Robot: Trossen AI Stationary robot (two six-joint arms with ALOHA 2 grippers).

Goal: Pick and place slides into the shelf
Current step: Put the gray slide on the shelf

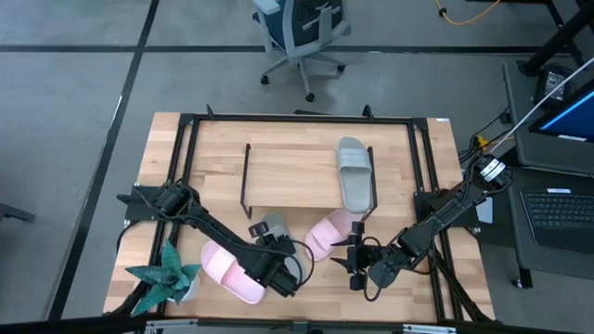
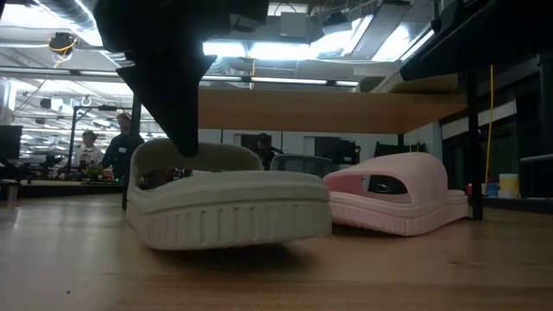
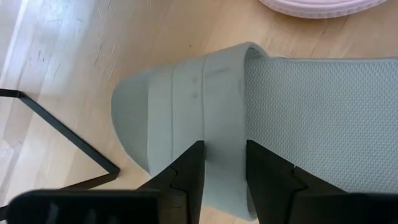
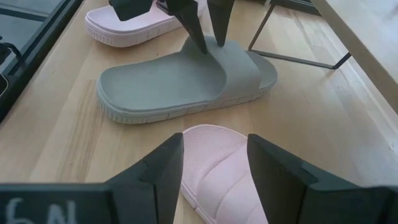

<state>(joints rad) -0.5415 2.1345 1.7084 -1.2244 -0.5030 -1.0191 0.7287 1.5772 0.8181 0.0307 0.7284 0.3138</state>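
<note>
The left arm reaches from the table's left edge across toward the front middle, its gripper [image 3: 224,165] pointing down over the grey-green slide [image 4: 180,84] that lies on the table [image 1: 306,162] in front of the shelf [image 1: 297,172]. Its fingers [image 3: 189,171] straddle the slide's wide strap, one on each side, close against it; whether they press it yet I cannot tell. This slide lies flat on its sole, its toe end toward the shelf's left leg.

The right arm comes in from the right edge, bent low toward the front. Its gripper [image 4: 214,165] hovers over the toe of a pink slide [image 4: 217,162], fingers apart, holding nothing. That pink slide lies just beside the grey-green one, its long axis running diagonally from front-left to rear-right, reaching to the shelf's right leg.

A second pink slide [image 1: 232,269] lies at the front left, partly under the left arm, its long axis slanting from rear-left to front-right.

On the shelf's board rests one grey-green slide [image 1: 355,172], at the right end, its long axis front to back. The remainder of the board is bare.
</note>
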